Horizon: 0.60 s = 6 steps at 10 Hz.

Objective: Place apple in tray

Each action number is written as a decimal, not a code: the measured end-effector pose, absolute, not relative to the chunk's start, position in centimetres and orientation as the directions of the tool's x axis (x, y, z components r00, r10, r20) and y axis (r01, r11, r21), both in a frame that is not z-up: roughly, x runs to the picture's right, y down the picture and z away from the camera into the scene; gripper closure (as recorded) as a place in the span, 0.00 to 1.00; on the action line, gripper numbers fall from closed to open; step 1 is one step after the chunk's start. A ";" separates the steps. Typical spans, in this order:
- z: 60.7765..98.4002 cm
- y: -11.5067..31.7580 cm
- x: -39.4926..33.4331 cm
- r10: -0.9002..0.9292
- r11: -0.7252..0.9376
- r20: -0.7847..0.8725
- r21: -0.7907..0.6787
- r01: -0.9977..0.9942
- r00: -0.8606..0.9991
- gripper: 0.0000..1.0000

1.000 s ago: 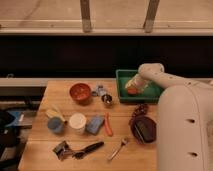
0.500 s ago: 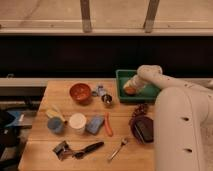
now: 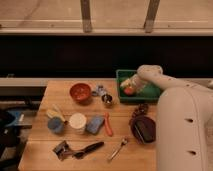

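The green tray [image 3: 123,98] stands at the table's back right. My white arm comes in from the lower right and bends over it. My gripper [image 3: 128,87] hangs low inside the tray's left part, open at the apple [image 3: 129,91], a small orange-yellow fruit. The apple is on the tray floor.
Left of the tray are a red-orange bowl [image 3: 80,92] and a metal cup [image 3: 106,98]. A maroon bowl [image 3: 143,130] sits in front of the tray. In the middle lie an orange carrot-like piece [image 3: 107,124], blue sponge [image 3: 94,125], white cup [image 3: 77,122], blue cup [image 3: 56,125], spoon [image 3: 118,148] and black-handled tool [image 3: 85,149].
The gripper has shifted slightly left within the tray, with the apple moving along with it. The arm's body still fills about as much of the right side.
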<state>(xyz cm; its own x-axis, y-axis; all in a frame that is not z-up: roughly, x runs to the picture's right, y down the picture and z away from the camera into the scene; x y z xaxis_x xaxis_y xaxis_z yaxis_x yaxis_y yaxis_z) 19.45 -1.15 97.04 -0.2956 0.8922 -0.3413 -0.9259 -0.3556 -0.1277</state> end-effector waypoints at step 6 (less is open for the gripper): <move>90.0 -7.7 21.2 0.939 -0.296 -0.196 -0.050 -0.954 -0.281 0.20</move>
